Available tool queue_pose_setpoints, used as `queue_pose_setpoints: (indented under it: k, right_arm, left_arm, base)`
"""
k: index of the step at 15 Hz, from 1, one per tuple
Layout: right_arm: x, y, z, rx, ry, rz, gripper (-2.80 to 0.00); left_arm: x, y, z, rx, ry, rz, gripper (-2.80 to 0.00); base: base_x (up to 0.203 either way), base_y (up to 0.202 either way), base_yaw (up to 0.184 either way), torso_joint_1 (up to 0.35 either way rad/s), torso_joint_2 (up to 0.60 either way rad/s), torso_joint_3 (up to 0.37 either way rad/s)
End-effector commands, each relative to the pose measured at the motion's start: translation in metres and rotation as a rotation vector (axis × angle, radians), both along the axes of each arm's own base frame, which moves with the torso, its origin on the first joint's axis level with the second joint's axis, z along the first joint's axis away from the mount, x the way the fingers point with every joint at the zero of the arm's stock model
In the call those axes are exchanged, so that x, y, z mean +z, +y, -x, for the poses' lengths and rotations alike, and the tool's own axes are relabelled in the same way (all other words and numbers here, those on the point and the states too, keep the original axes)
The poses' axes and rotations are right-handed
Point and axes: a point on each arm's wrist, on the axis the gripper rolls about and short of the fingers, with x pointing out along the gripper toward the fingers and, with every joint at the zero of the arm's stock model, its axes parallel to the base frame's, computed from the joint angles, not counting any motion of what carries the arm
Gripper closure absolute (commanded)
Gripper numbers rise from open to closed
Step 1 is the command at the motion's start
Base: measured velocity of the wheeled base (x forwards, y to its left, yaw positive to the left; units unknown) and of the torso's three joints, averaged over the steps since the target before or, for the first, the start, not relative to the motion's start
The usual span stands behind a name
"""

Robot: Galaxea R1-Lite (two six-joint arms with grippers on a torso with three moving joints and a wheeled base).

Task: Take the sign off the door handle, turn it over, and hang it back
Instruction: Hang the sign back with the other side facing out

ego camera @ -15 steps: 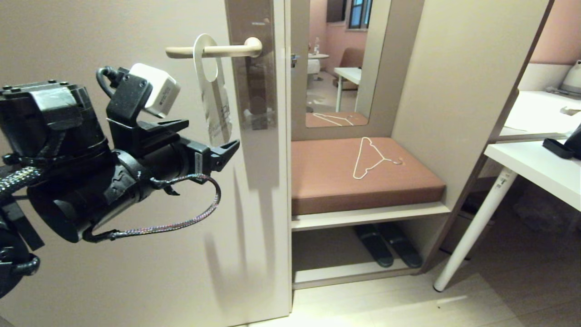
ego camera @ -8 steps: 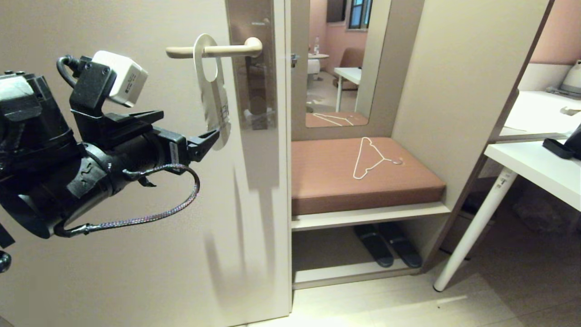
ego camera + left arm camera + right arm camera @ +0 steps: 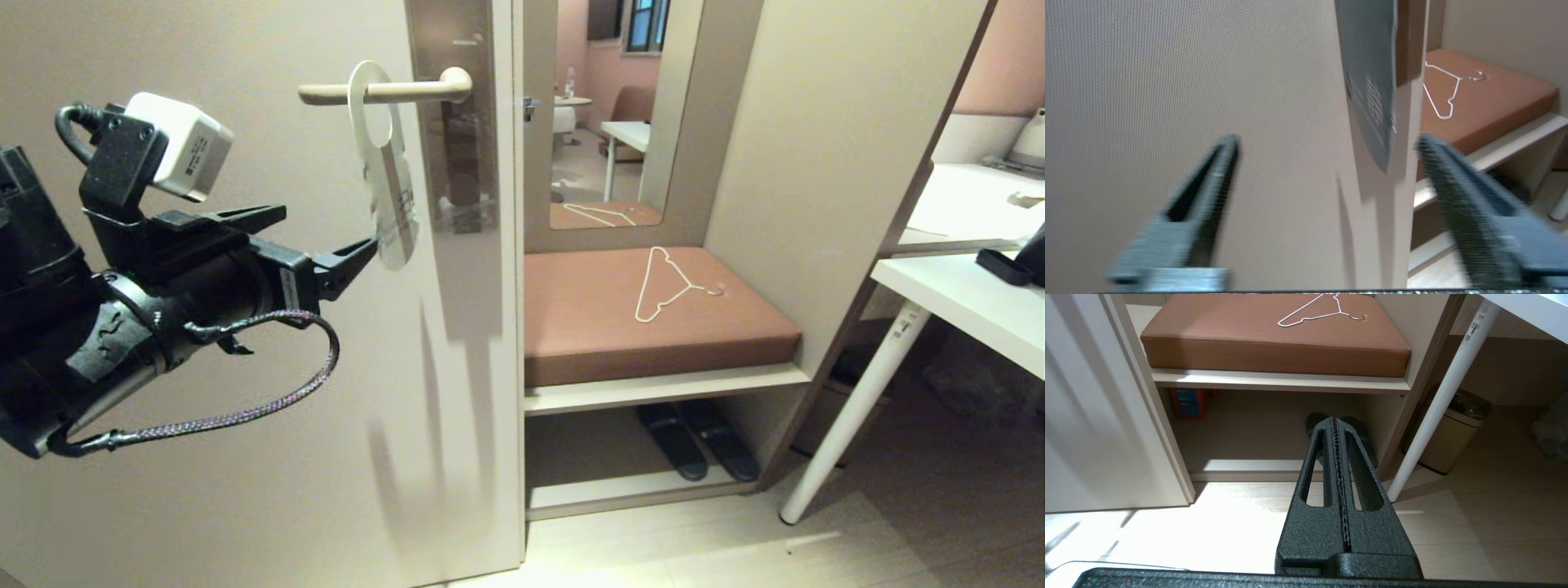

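While sign (image 3: 382,175) hangs on door handle (image 3: 384,91), we hold left claw (image 3: 325,230) released, lower fingertip at card's bottom edge. Right claw (image 3: 1337,428) clenched, parked low. Risk: card swings aside, we pinch air or scrape door.

Sign (image 3: 384,175) hangs on door handle (image 3: 384,91), left of mirror (image 3: 608,114). Wire hanger (image 3: 665,286) on bench cushion (image 3: 653,318); slippers (image 3: 698,441) beneath. Desk (image 3: 963,302) right.
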Motion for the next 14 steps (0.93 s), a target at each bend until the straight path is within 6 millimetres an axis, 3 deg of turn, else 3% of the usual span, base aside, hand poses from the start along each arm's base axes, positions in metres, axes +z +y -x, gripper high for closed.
queue_pose_setpoints:
  k: [1, 4, 9, 14]
  right_arm:
    - [0.000, 0.000, 0.000, 0.001, 0.001, 0.000, 0.00]
    - [0.000, 0.000, 0.000, 0.001, 0.000, 0.000, 0.00]
    - [0.000, 0.000, 0.000, 0.001, 0.001, 0.000, 0.00]
    - [0.000, 0.000, 0.000, 0.001, 0.001, 0.000, 0.00]
  left_arm:
    - [0.000, 0.005, 0.009, 0.003, -0.010, 0.004, 0.00]
    - [-0.003, 0.007, 0.014, 0.000, 0.002, 0.028, 0.00]
    - [-0.006, 0.006, 0.007, 0.010, 0.027, 0.056, 0.00]
    - [0.005, -0.010, -0.024, -0.010, 0.015, 0.067, 0.00]
  base:
    - [0.000, 0.000, 0.000, 0.000, 0.00, 0.000]
    - [0.000, 0.000, 0.000, 0.000, 0.00, 0.000]
    - [0.000, 0.000, 0.000, 0.000, 0.00, 0.000]
    - [0.000, 0.000, 0.000, 0.000, 0.00, 0.000]
